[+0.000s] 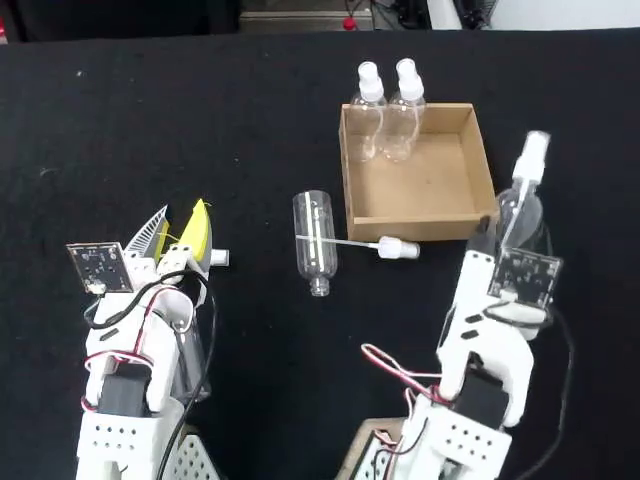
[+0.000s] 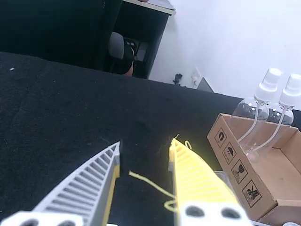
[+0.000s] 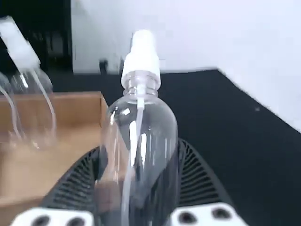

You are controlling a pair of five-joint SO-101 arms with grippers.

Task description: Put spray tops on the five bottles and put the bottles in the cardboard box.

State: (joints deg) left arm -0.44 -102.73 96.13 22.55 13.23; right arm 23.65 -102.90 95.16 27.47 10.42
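Plastic bottle, clear, white spray top (image 1: 521, 208), clamped upright in right pincer (image 3: 141, 169), just outside brown cardboard box (image 1: 415, 228) wall. Left pincer (image 1: 180, 212) open, empty. Risk: bottle base clips wall on transfer, topples two capped bottles (image 1: 385, 125) inside.

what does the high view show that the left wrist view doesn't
The high view adds an uncapped bottle lying on the table, a loose spray top by it, and the right gripper shut on a capped bottle next to the cardboard box. The left wrist view adds a white wall and a dark desk behind the table. Both have the open left gripper, the box, and two capped bottles at its far side.
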